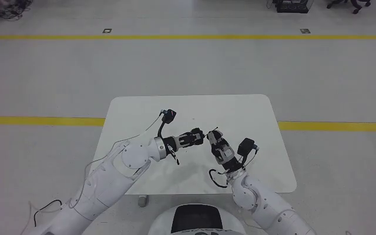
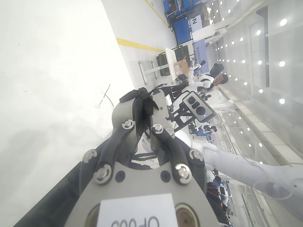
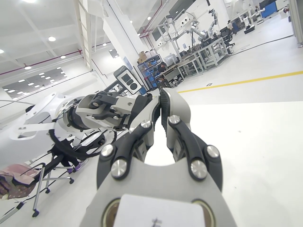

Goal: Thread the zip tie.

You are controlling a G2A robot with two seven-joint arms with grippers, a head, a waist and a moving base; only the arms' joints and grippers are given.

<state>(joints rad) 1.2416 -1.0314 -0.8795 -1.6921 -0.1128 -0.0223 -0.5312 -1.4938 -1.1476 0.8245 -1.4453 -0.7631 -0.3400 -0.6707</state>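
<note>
The zip tie (image 3: 155, 77) is a thin black strip that sticks up out of my right gripper (image 3: 161, 95), which is shut on it. Seen from above, both grippers meet tip to tip over the middle of the white table (image 1: 135, 117): my left gripper (image 1: 198, 138) comes from the left and my right gripper (image 1: 210, 138) from the right. A short black end of the zip tie (image 1: 215, 129) pokes out beyond them. My left gripper (image 2: 142, 98) is shut too, with dark material pinched at its tips, right against the right gripper's fingers. The tie's head is hidden.
Two thin dark strands (image 2: 105, 96) lie crossed on the table beyond the grippers. The table's rounded far edge (image 1: 188, 97) lies well behind the grippers. Grey floor with yellow lines (image 1: 53, 121) surrounds the table.
</note>
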